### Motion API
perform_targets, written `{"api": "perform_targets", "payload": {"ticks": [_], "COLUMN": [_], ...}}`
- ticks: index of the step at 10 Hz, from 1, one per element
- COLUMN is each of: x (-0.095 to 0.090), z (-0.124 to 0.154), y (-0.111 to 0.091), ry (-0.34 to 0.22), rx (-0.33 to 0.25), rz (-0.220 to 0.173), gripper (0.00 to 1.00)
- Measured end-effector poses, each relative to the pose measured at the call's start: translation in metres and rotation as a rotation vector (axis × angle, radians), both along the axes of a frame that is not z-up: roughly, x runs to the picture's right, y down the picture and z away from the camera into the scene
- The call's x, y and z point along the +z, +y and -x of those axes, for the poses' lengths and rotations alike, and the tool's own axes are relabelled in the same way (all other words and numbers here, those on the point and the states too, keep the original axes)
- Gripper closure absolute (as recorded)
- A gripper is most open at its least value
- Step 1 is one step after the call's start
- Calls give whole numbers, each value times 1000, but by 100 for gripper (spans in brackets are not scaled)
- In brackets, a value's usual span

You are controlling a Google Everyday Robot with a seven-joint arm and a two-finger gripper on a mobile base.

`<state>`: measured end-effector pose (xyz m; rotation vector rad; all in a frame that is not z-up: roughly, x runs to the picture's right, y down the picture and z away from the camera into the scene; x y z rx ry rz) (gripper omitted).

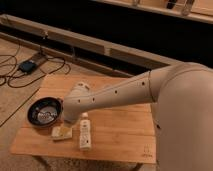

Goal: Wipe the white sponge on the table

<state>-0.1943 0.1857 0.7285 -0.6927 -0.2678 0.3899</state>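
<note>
The gripper (pixel 65 123) hangs over the white sponge (pixel 61 133) at seven o'clock on the surface (pixel 125 135), apparently poised for wiping; the jaws' state cannot be told.

The camera looks down the arm (pixel 125 92) to the end effector (pixel 66 122) above the table (pixel 125 136).

Warm, rather dim light falls from above on the worktop (pixel 120 131), and the space behind it lies in deep shadow. The arm (pixel 125 92) catches the most light on its pale shell, without hard glare. The gripper (pixel 65 123), low over the worktop's left part beside the dark bowl (pixel 44 111), sits in the arm's soft shadow.
</note>
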Motion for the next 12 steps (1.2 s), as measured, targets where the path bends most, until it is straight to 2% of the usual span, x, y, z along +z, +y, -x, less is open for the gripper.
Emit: {"api": "perform_targets", "payload": {"ticks": [1, 5, 7, 12], "x": [0, 3, 8, 28], "z": [0, 20, 28, 33], "y": [0, 12, 16, 44], "ry": [0, -26, -27, -16], "rx": [-3, -106, -134, -186], "rz": [-1, -41, -46, -2], "gripper": [20, 20, 20, 20]}}
